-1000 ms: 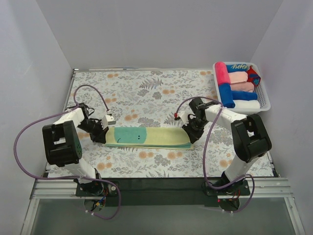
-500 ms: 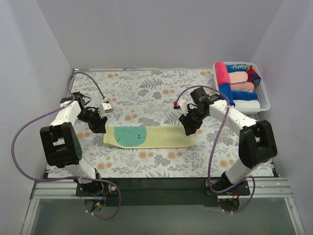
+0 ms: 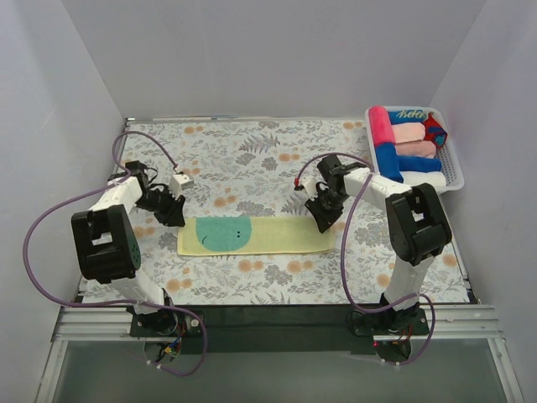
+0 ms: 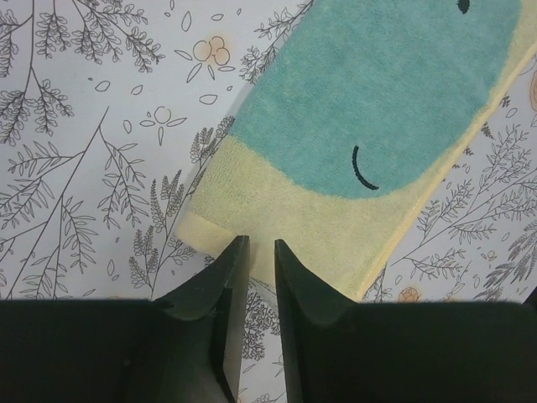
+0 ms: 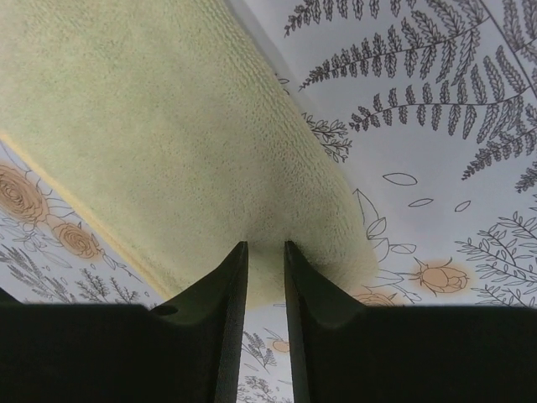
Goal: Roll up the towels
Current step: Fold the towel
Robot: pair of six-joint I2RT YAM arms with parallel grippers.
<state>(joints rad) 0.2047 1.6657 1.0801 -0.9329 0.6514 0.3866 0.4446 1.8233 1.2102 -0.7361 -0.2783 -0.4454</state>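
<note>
The pale yellow towel [image 3: 277, 237] with its teal-green round patch [image 3: 220, 233] lies flat as a long strip across the middle of the table. My left gripper [image 3: 172, 215] hovers at its left end, where the left wrist view shows the towel [image 4: 285, 201] just beyond my left gripper [image 4: 259, 243]. The jaws stand a narrow gap apart with nothing pinched. My right gripper [image 3: 324, 221] is over the right end. In the right wrist view the towel [image 5: 168, 126] lies under my right gripper [image 5: 265, 245], also narrowly open.
A white basket [image 3: 456, 172] at the back right holds several rolled towels, among them a blue one [image 3: 388, 163] and a pink one [image 3: 380, 124]. The table wears a floral cloth [image 3: 252, 151]. Grey walls close in on three sides.
Both grippers let go of the towel's ends, opened, then narrowed again and drew slightly away toward the back. The towel has settled flat.
</note>
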